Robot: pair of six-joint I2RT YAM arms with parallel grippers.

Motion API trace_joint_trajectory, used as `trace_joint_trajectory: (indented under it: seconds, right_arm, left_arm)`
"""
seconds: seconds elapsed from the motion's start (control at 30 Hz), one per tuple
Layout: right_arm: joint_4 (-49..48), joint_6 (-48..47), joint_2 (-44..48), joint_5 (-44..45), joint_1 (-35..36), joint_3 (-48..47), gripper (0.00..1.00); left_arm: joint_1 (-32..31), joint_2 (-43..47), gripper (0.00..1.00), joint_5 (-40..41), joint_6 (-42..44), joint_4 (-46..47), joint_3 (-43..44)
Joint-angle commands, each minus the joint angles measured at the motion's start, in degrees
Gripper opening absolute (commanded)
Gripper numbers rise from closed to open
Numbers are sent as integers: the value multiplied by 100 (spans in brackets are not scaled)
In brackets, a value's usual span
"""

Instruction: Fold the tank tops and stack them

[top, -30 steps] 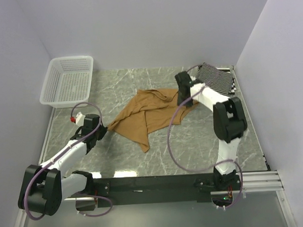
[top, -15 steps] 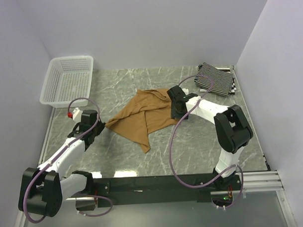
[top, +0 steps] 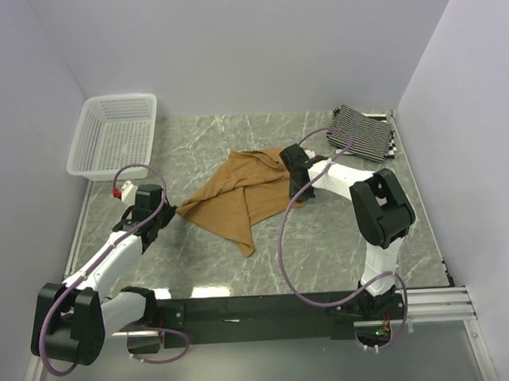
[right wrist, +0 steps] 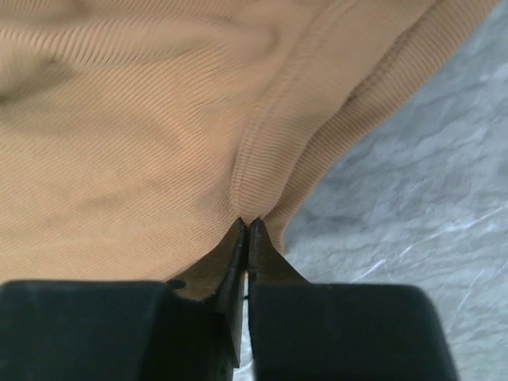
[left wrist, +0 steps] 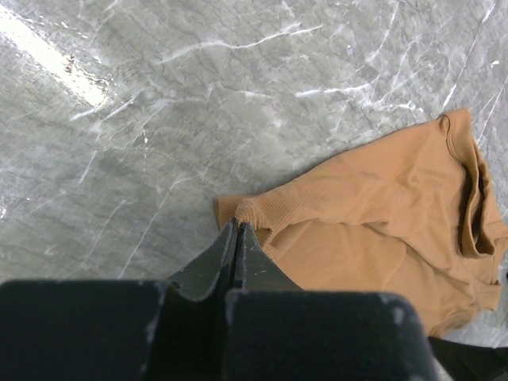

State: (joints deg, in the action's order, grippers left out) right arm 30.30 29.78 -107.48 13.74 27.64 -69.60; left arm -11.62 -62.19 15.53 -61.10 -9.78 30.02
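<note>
Tan tank top (top: 238, 195) pinched at both ends
Left fingers (left wrist: 218, 254) clamp its left corner; right fingers (right wrist: 226, 258) clamp a hem fold on its right.

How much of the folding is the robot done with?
A striped tank top lies folded in the far right corner; whether another sits beneath is unclear. In hand: the tan tank top, rumpled mid-table, left jaws pinching its left corner, right jaws pinching its right edge. Left: folding it and stacking it on the striped one.
</note>
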Motion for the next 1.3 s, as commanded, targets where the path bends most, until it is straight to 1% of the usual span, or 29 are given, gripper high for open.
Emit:
trace_joint_trajectory:
  seconds: [0.0, 0.07, 0.1, 0.17, 0.2, 0.27, 0.3, 0.33, 0.37, 0.4, 0.43, 0.47, 0.5, 0.53, 0.57, 0.6, 0.67, 0.7, 0.77, 0.8, 0.87, 0.9, 1.0, 1.03, 1.07, 1.1, 1.17, 1.27]
  right_arm:
    - [98, -174, -273, 155, -434, -369, 0]
    - [177, -271, -562, 200, -662, -877, 0]
    - [334, -367, -868, 208, -872, -1428, 0]
    - [528, -464, -1264, 426, -1040, -2150, 0]
    - [860, -517, -1754, 506, -1180, -3094, 0]
    - [1318, -587, -2301, 708, -1278, -4205, 0]
    - [1712, -666, -2565, 953, -1305, -4750, 0]
    - [1968, -693, -3115, 973, -1366, -5947, 0]
    - [2449, -719, -3382, 982, -1384, -6560, 0]
    - [2645, -737, -3733, 1025, -1384, -7436, 2]
    - [2734, -737, -3771, 1000, -1384, -7601, 7]
    - [2631, -728, -3702, 973, -1384, -7525, 22]
    - [2447, -667, -3266, 921, -1384, -6811, 31]
    - [2210, -632, -2940, 894, -1375, -6273, 39]
    - [1660, -605, -2597, 894, -1349, -5728, 48]
    - [1411, -553, -1932, 824, -1305, -4722, 50]
    - [1032, -500, -1340, 823, -1235, -3933, 51]
    - [995, -421, -867, 841, -1200, -3320, 52]
    - [794, -377, -407, 736, -1077, -2658, 51]
    - [723, -272, 12, 692, -1033, -1985, 50]
    - [452, -201, 471, 578, -936, -1217, 49]
    - [346, -35, 848, 586, -840, -526, 48]
    - [-147, 123, 1456, 288, -734, 636, 46]
    - [-261, 142, 1545, 131, -725, 850, 45]
    - [-453, 151, 1607, -219, -725, 1035, 44]
    - [-525, 229, 1747, -275, -681, 1332, 43]
    - [-665, 309, 1871, -249, -550, 1598, 43]
    - [-929, 502, 1994, -555, -382, 1976, 44]
  left_arm:
    - [37, 102, 1, -120, 81, 90, 30]
    - [37, 102, 1, -225, 29, 143, -66]
    - [37, 94, 1, -304, 11, 195, -110]
    - [37, 85, 1, -610, -120, 310, -320]
    - [19, 76, 1, -743, -191, 502, -408]
    - [2, 93, 1, -1163, -392, 722, -742]
    - [-94, 85, 1, -1236, -463, 862, -848]
    - [-165, 111, 1, -1263, -525, 890, -1023]
    - [-374, 128, 1, -1219, -630, 890, -1085]
    - [-498, 137, 1, -1167, -666, 890, -1130]
    - [-613, 146, 1, -1105, -701, 847, -1200]
    - [-823, 155, 1, -965, -736, 811, -1226]
    - [-912, 155, 1, -886, -737, 776, -1235]
    - [-965, 164, 1, -824, -728, 706, -1244]
    - [-1000, 164, 1, -763, -684, 688, -1244]
    - [-1009, 181, 1, -701, -640, 671, -1244]
    - [-1009, 216, 1, -578, -526, 505, -1209]
    - [-1009, 243, 1, -395, -491, 416, -1174]
    - [-1009, 348, 1, -253, -359, 215, -1078]
    - [-1009, 401, 1, -183, -315, 170, -1060]
    - [-1009, 576, 1, -42, -245, 108, -1033]
    - [-1009, 629, 0, -15, -227, 91, -1025]
    - [-1009, 744, 1, 20, -192, 47, -1007]
    - [-1001, 779, 1, 46, -157, 46, -1007]
    - [-1000, 796, 1, 47, -156, 55, -1016]
    - [-1000, 797, 1, 47, -148, 81, -1024]
    - [-1000, 823, 1, 12, -148, 73, -1033]
    - [-1000, 858, 1, -23, -174, 108, -1068]
